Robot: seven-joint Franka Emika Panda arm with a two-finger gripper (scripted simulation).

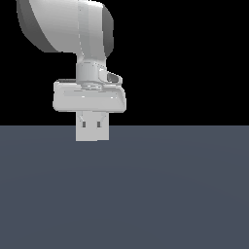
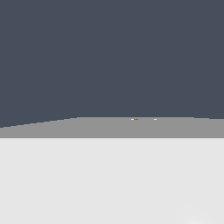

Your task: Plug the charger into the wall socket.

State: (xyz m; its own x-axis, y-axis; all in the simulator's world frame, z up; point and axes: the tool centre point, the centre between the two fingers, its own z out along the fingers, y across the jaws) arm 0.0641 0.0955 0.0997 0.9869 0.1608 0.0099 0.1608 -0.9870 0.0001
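In the exterior view my gripper (image 1: 91, 125) hangs straight down from the white hand. Its two short grey fingers (image 1: 83, 124) stand close together with a white block between them, which I take as the charger (image 1: 91, 120). Behind them is a wider white square, the wall socket (image 1: 105, 135). White on white hides the charger's outline and the socket's holes. In the wrist view a white surface (image 2: 112, 179) fills the near half. Beyond it lies a grey band (image 2: 87, 127) with two tiny marks (image 2: 136, 119) at its far edge, one yellowish. I cannot tell whether these are prongs or holes.
A flat dark blue-grey floor (image 1: 170, 194) spreads around the socket, with black background above it. The large white arm link (image 1: 73, 24) rises above the hand towards the exterior view's left.
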